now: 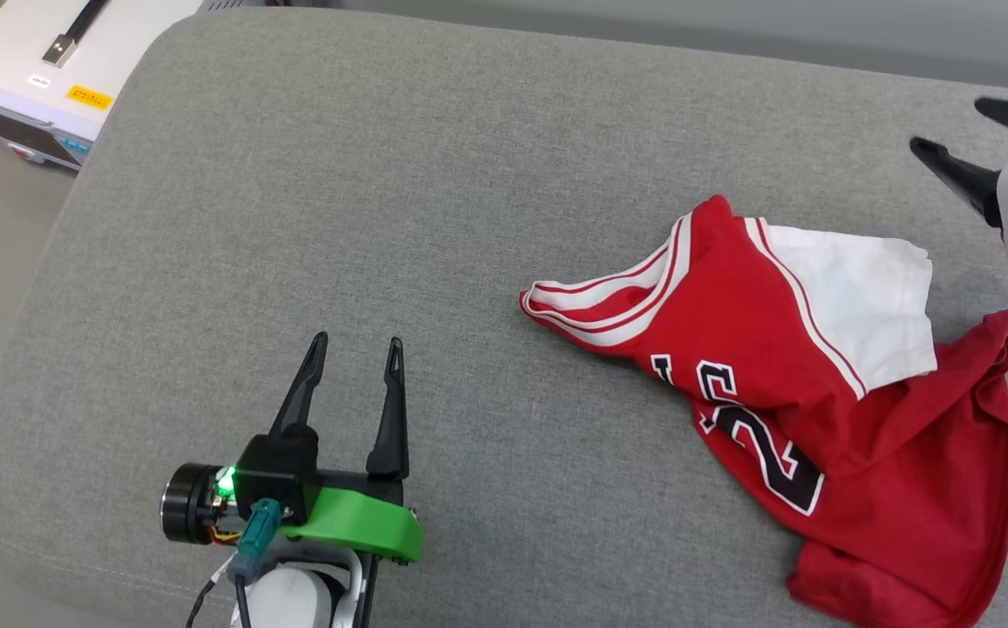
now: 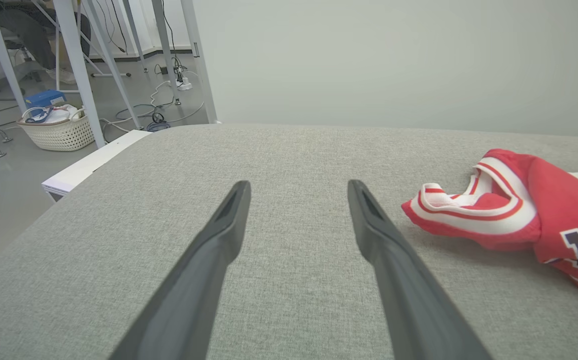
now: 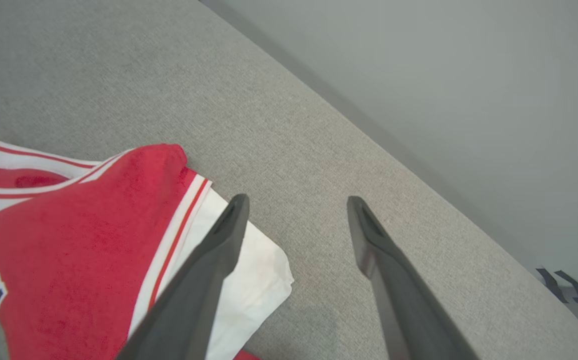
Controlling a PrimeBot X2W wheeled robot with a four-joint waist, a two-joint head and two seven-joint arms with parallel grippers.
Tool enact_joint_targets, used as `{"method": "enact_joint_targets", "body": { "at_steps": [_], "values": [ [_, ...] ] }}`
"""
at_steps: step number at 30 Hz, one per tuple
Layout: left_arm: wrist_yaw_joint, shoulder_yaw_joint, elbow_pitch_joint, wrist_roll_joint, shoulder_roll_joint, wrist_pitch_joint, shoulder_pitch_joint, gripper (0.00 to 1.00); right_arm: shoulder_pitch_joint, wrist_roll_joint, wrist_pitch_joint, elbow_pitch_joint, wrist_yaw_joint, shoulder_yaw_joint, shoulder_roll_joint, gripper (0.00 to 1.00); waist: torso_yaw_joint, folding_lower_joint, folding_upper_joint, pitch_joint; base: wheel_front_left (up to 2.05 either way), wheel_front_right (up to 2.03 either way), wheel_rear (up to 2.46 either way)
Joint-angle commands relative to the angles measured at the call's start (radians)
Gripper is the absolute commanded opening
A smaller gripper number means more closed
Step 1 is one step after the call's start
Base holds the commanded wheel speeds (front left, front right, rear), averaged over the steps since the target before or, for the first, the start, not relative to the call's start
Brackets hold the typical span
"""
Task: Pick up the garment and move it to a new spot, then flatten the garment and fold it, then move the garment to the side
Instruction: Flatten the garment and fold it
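Grey cushion (image 1: 295, 218) carries everything. Jersey (image 1: 783, 366) lies crumpled by the cushion's right edge, reaching toward the near right corner: red body, striped collar pointing left, white sleeve (image 1: 861, 296) on top, black number showing. Left gripper (image 1: 357, 342) sits over the near left part of the cushion, well apart from the jersey, fingers spread wide, nothing between them. Right gripper (image 1: 947, 122) is at the right edge, near the sleeve, fingers wide, empty.

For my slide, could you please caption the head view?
Crumpled red jersey on grey cushion; left gripper, right gripper both open.
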Motion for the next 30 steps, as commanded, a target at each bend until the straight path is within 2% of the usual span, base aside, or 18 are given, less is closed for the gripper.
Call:
{"method": "enact_joint_targets", "body": {
  "at_steps": [1,4,8,15,18,22,23,24,30],
  "values": [
    [-0.003,-0.001,-0.007,0.003,-0.004,-0.006,-0.013,1.00,-0.009,0.012,0.057,-0.003,-0.001,0.010,-0.008,1.00,0.009,0.0000,0.0000,0.018,0.00,0.00,0.00],
    [-0.004,-0.006,-0.008,0.003,-0.004,-0.006,-0.025,1.00,0.001,0.028,0.193,0.005,-0.001,0.026,-0.019,1.00,0.020,0.0000,0.0000,0.037,0.00,0.00,0.00],
    [0.000,-0.017,-0.013,-0.004,-0.004,-0.006,-0.042,1.00,0.023,0.018,0.273,0.048,-0.001,0.021,-0.005,1.00,0.034,0.0000,0.0000,0.069,0.00,0.00,0.00],
    [0.009,-0.033,-0.015,-0.019,-0.004,-0.006,-0.069,1.00,0.080,-0.008,0.305,0.149,-0.001,-0.003,0.051,1.00,0.062,0.0000,0.0000,0.122,0.00,0.00,0.00],
    [0.011,-0.032,-0.013,-0.021,-0.004,-0.006,-0.074,1.00,0.118,-0.032,0.336,0.167,-0.001,0.033,0.061,1.00,0.066,0.0000,0.0000,0.132,0.00,0.00,0.00],
    [0.013,-0.026,-0.008,-0.021,-0.004,-0.006,-0.083,1.00,0.165,-0.009,0.344,0.169,-0.001,0.056,0.069,1.00,0.060,0.0000,0.0000,0.135,0.00,0.00,0.00],
    [0.013,-0.024,-0.007,-0.020,-0.004,-0.006,-0.083,1.00,0.165,-0.006,0.338,0.168,-0.001,0.056,0.070,0.12,0.057,0.0000,0.0000,0.133,0.00,0.00,0.00],
    [0.013,-0.022,-0.007,-0.019,-0.004,-0.006,-0.084,1.00,0.163,-0.005,0.329,0.167,-0.001,0.053,0.070,0.00,0.054,0.0000,0.0000,0.129,0.00,0.00,0.00],
    [0.009,-0.015,0.001,-0.011,-0.004,-0.006,-0.075,1.00,0.126,-0.048,0.179,0.142,-0.001,0.010,0.064,0.00,0.029,0.0000,0.0000,0.086,0.00,0.00,0.00]
  ]
}}
